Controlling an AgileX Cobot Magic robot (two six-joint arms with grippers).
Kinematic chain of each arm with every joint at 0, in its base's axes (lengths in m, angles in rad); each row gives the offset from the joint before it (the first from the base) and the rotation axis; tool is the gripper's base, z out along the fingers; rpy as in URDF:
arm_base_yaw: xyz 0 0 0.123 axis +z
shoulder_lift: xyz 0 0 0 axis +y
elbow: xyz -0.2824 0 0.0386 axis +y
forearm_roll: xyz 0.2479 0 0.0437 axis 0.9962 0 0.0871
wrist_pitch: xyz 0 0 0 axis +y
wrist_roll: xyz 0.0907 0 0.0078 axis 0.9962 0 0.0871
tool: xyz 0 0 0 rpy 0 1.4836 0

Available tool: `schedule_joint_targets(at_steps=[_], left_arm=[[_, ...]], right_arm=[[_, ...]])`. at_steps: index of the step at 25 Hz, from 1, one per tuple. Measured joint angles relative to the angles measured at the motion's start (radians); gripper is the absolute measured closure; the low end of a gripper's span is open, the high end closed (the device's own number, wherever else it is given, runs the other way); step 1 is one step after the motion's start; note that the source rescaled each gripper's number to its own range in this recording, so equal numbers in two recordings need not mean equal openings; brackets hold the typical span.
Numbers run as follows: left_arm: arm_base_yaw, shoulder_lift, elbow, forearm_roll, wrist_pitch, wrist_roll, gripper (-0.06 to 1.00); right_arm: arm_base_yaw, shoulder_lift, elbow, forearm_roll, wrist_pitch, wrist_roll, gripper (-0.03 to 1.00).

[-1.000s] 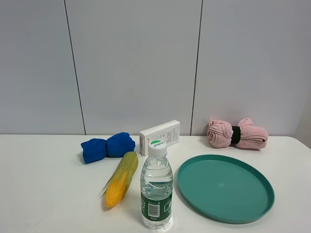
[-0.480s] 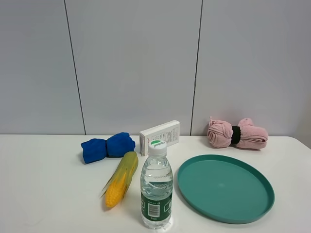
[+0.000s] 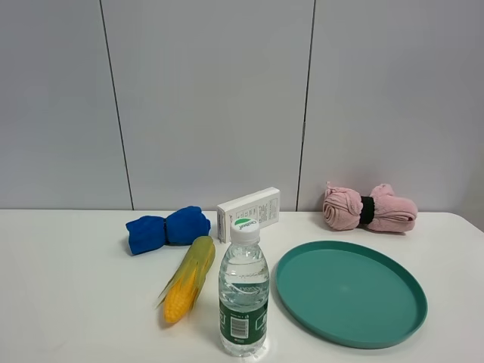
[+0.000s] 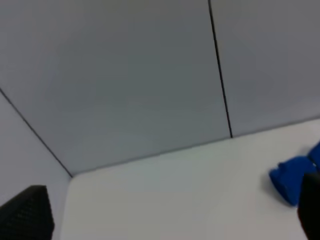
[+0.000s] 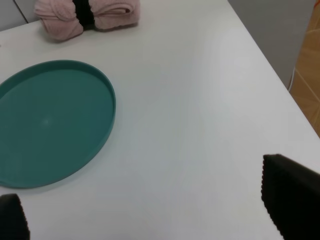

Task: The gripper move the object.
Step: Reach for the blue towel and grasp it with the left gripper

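In the exterior high view a water bottle (image 3: 243, 287) stands at the front middle of the white table (image 3: 68, 302). A yellow corn cob (image 3: 187, 278) lies to its left, and a teal plate (image 3: 350, 292) to its right. Neither arm shows in that view. My left gripper (image 4: 167, 212) is open and empty, with one black fingertip (image 4: 27, 212) at each side of its wrist view. It looks toward the wall and a blue cloth (image 4: 292, 177). My right gripper (image 5: 150, 212) is open and empty above bare table beside the plate (image 5: 50, 120).
A blue cloth (image 3: 167, 229), a white box (image 3: 249, 212) and a rolled pink towel (image 3: 368, 207) lie along the back near the wall. The pink towel (image 5: 85, 16) also shows in the right wrist view, as does the table's right edge (image 5: 280, 75).
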Motion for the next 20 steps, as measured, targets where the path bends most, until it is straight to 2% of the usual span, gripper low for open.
schedule_joint_targets(at_steps=[4,11,17,19,20], left_arm=[[0.000,0.264,-0.110,-0.008,-0.121,0.037,-0.06],[-0.069,0.589,-0.178,-0.025,-0.136,0.065,-0.06],[-0.146,0.823,-0.226,-0.030,-0.132,0.230,-0.06],[-0.172,0.881,-0.261,-0.039,-0.125,0.309,-0.06],[-0.199,0.941,-0.315,-0.060,-0.111,0.390,-0.06]], right_arm=[[0.000,0.000,0.000,0.000,0.000,0.000,-0.03],[0.000,0.000,0.000,0.000,0.000,0.000,-0.03],[0.000,0.000,0.000,0.001,0.000,0.000,-0.03],[0.000,0.000,0.000,0.001,0.000,0.000,-0.03],[0.000,0.000,0.000,0.001,0.000,0.000,-0.03]])
